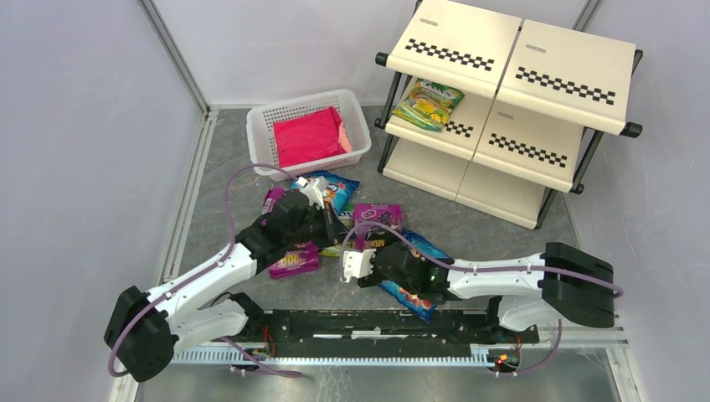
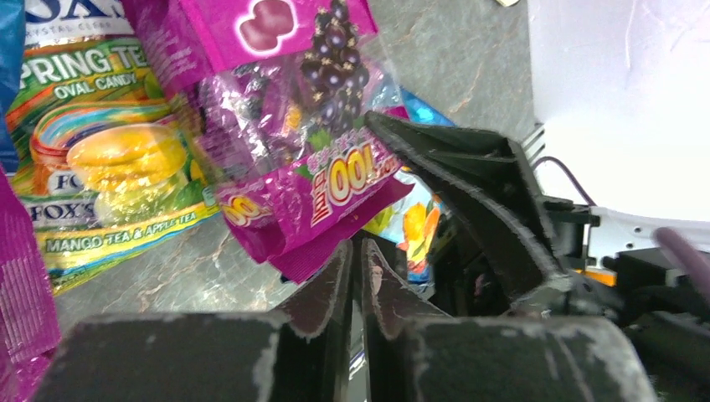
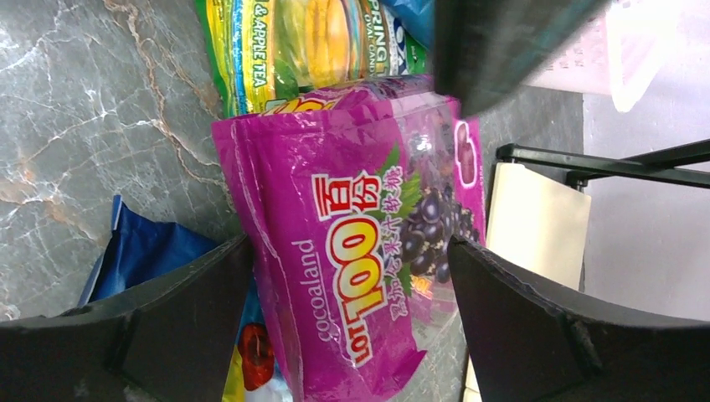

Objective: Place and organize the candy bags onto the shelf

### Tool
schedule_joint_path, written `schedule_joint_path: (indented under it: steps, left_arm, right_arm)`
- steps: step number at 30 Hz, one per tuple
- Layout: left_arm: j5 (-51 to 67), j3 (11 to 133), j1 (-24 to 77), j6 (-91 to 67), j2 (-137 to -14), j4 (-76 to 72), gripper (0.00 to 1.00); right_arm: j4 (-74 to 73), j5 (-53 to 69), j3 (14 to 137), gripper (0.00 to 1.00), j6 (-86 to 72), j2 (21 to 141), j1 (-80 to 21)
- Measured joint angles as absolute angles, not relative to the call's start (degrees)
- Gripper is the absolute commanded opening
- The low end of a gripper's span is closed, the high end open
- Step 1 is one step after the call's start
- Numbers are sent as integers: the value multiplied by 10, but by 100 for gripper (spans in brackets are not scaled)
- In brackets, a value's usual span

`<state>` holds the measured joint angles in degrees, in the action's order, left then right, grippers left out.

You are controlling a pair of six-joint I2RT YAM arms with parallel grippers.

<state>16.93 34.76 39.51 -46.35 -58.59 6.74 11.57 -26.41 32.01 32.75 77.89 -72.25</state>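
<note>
Purple bag (image 2: 293, 159) is hanging pinched by its edge in L gripper (image 2: 356, 249). R gripper (image 3: 350, 251) is straddling it wide open; handover prob. needing R closing before L releases.

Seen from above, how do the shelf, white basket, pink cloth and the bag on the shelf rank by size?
1. Shelf.
2. Basket.
3. Pink cloth and bag: close. The cloth looks slightly bigger, but the tier above may hide part of the bag, so I won't rank them.
</note>
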Motion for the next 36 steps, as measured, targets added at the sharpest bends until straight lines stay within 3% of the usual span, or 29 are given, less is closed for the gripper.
schedule_joint_path:
  steps: [1,3,9,20,27,36]
  left_arm:
    - [167,348,395,-463,-586,75,46]
    - [165,348,395,-457,-586,86,56]
    - [175,343,395,-456,-622,90,58]
    - [187,333,400,-455,-712,45,41]
    - [201,325,404,-456,-728,1,3]
    - [204,323,404,-457,-692,0,2]
  right_arm:
    - [113,-257,320,94,327,775,-721]
    - [111,-238,315,94,322,751,-718]
    - [120,-199,281,94,286,630,-717]
    - [119,-188,266,95,262,602,-717]
    - [113,-182,266,95,264,646,-717]
    - [114,-183,271,96,281,707,-717]
